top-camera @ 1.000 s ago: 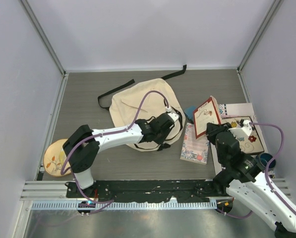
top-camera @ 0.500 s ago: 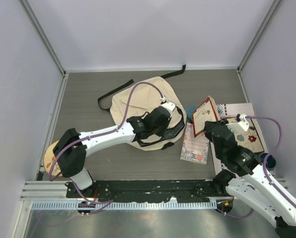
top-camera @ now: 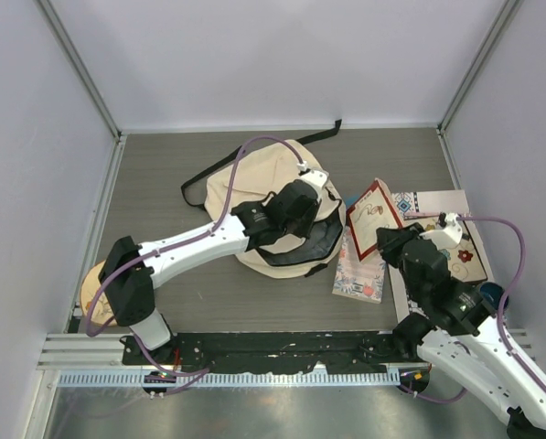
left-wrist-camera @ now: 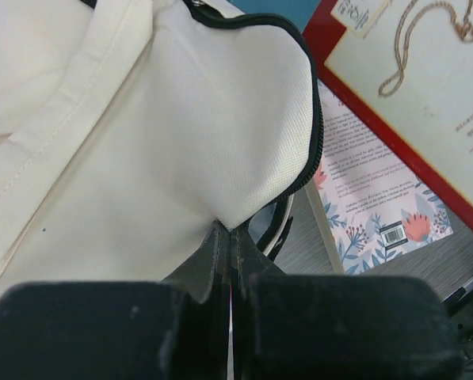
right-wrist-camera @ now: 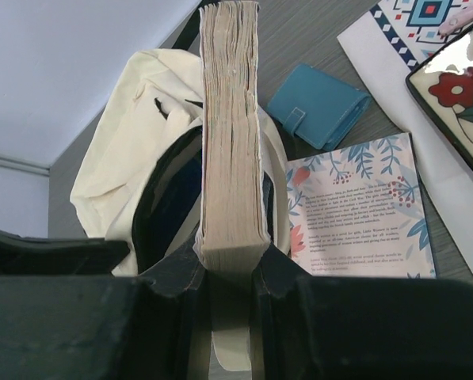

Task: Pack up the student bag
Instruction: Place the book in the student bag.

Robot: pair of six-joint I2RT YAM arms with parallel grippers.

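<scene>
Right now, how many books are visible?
2. A red-bordered book is clamped in the right claw near the student bag; a floral book lies flat on the table beside it. Others may be hidden inside.

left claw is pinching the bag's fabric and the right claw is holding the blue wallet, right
No: the right wrist view shows the right claw gripping a thick book, while the blue wallet lies on the table. The left claw does pinch the student bag's fabric.
</scene>
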